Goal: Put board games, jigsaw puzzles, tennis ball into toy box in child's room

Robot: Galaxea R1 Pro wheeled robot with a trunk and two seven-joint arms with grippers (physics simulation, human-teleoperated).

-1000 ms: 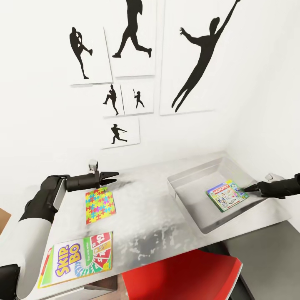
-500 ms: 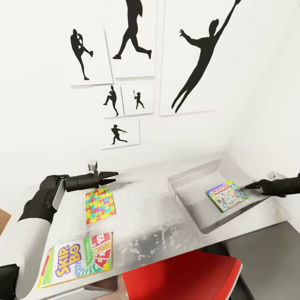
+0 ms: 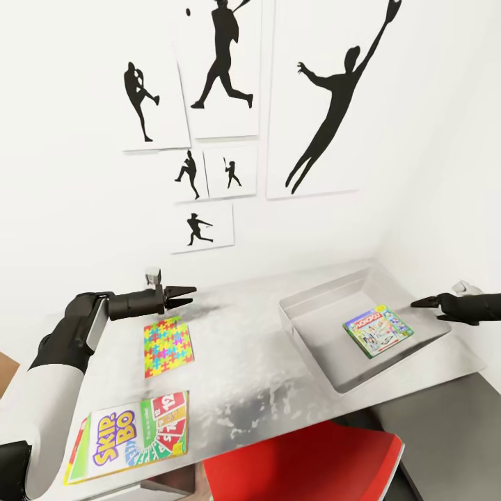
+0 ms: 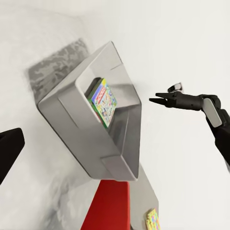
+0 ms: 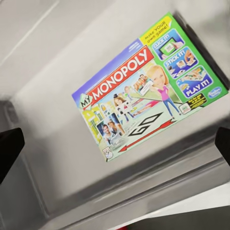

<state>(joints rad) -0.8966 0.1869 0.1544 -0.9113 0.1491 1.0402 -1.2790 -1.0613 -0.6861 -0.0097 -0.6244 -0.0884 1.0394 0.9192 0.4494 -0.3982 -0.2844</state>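
**Monopoly box in the toy box, both claws empty**

The right claw [image 3: 417, 303] hung above the far right rim of the toy box [image 3: 306, 334], w/ nothing in it. In the head view its tips looked nearly together, but the right wrist view showed its two dark fingertips [image 5: 9, 146] at opposite edges of the picture, so it was prob. parted; hard to be sure. Seen from the left wrist view, the right claw [image 4: 154, 99] pointed toward the box from the side, clear of the rim.

Directly below it the Monopoly board game [image 3: 378, 329] lay flat, face up, on the floor of the toy box, toward the box's right half, apart from the walls. Its lettering read clearly in the right wrist view [image 5: 148, 86].

The left claw [image 3: 191, 294] was held over the worktop [image 3: 250, 362] near the wall, fingers spread a little, gripping nothing. Just in front of it, on the worktop, lay a jigsaw puzzle [image 3: 167, 345], flat, multicoloured, well apart from the toy box. Nearer the front edge, at the left, the Skip-Bo board game [image 3: 129, 435] lay face up.

The toy box sat at the right end of the worktop, in the corner. A red chair [image 3: 306, 463] stood below the front edge. Black silhouette pictures [image 3: 223, 118] of ball players hung on the white wall behind.
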